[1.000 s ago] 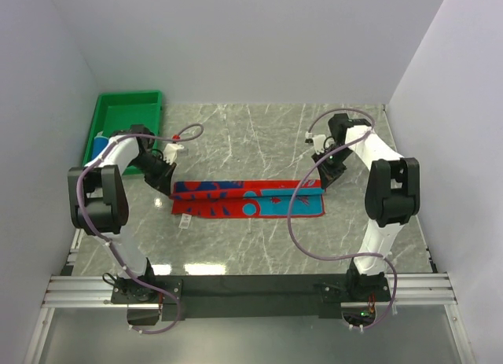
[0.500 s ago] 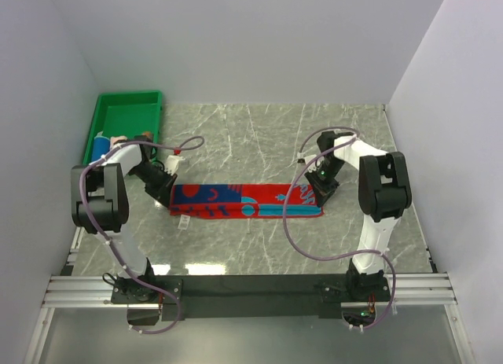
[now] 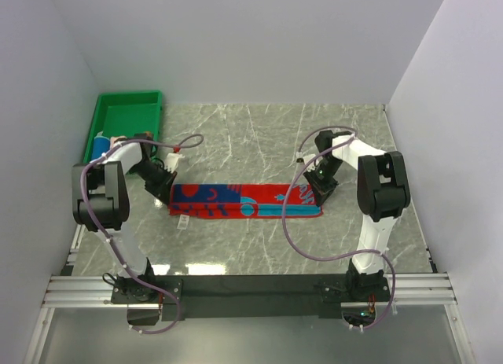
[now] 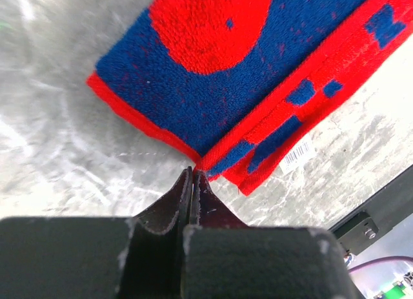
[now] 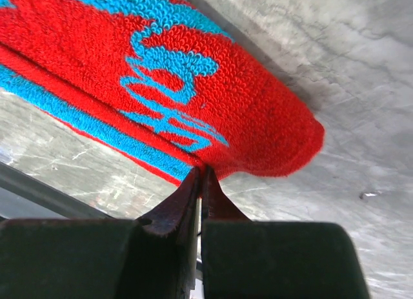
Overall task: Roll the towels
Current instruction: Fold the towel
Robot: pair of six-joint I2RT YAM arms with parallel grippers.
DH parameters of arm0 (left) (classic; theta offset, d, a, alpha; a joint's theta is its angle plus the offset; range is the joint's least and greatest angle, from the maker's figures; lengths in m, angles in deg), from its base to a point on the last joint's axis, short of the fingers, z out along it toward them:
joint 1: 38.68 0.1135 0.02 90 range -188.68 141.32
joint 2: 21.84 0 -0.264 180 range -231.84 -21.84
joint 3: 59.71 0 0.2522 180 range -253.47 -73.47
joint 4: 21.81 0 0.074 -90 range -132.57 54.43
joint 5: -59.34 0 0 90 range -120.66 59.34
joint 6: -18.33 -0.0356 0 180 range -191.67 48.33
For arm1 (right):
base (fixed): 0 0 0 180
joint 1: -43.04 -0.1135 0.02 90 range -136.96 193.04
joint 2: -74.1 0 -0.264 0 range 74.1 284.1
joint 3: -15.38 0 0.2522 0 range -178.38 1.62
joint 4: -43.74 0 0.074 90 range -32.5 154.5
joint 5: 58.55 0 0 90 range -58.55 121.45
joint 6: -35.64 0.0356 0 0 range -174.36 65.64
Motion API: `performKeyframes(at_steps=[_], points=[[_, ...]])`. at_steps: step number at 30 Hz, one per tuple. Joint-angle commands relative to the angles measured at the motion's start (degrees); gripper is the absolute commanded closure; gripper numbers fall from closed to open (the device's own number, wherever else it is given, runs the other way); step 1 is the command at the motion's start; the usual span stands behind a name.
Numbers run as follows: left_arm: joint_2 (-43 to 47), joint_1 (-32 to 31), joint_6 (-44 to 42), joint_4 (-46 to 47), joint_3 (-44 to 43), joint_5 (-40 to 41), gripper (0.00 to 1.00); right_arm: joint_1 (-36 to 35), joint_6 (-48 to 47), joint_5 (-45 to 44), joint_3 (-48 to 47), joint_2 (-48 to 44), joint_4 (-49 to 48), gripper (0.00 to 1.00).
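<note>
Long red-and-blue patterned terry towel lies across the middle of the grey marble worktop, doubled lengthwise into a narrow band running left to right. One of my arms is at each end of it. Left jaws: closed, tips pinched together right at the corner where the red-hemmed layers meet. As far as the left wrist view shows, a sliver of hem sits between the tips. Right jaws: closed likewise, on the lower edge of the rounded, folded end at centre frame. My reading is that holding both ends keeps the band taut and the stacked edges lined up, so the fold lands square, not skewed. The small white barcode label pokes out from the near edge at the left end, so the under layer shows a little there. The band is flat and no roll is started, so letting go of both ends comes next, I judge. The green plastic tray sits at upper left, well apart from the band, and a small blue bundle lies at its near end. That bundle is too small to identify.
</note>
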Motion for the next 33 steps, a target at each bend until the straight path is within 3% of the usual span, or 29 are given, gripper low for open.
performKeyframes(at_steps=[1,7,14,16,17,18,20,26,29,33], points=[[2.7,0.6,-1.5,-3.4,-4.5,0.3,1.0,0.0,-0.4,0.0,-2.8,-3.9,1.9,1.0],[5.0,0.8,-3.7,-5.8,-4.0,0.7,0.99,-0.1,-1.2,-0.3,-0.2,-7.5,2.8,1.0],[3.8,0.6,-4.1,-3.9,0.1,1.0,0.99,-0.6,-0.2,-1.3,2.9,-5.3,-0.6,1.0],[3.8,0.5,-4.1,-3.8,0.5,0.7,0.94,-0.5,-0.1,-1.5,2.9,-5.0,-0.7,0.89],[3.9,0.5,-4.3,-4.7,0.5,0.5,0.87,-0.5,0.0,-1.7,2.8,-5.0,-0.6,0.72],[4.0,0.6,-4.8,-5.4,-0.2,-0.9,0.74,-0.6,0.0,-1.9,2.6,-5.4,-0.4,0.65],[5.5,0.6,-6.5,-7.5,-1.0,-2.3,0.67,-0.5,-0.3,-1.8,1.0,-6.7,0.8,0.46],[8.4,1.3,-6.7,-11.7,-6.7,-6.5,0.57,0.2,0.1,2.2,-7.1,-10.0,5.3,0.46],[8.9,0.7,-1.2,-7.5,-7.4,-8.3,0.59,-0.3,1.5,4.8,-9.0,-8.1,5.6,0.51],[8.9,-3.8,6.4,1.9,-3.7,-4.4,0.71,-3.9,3.2,4.8,-7.4,-5.2,2.9,0.59]])
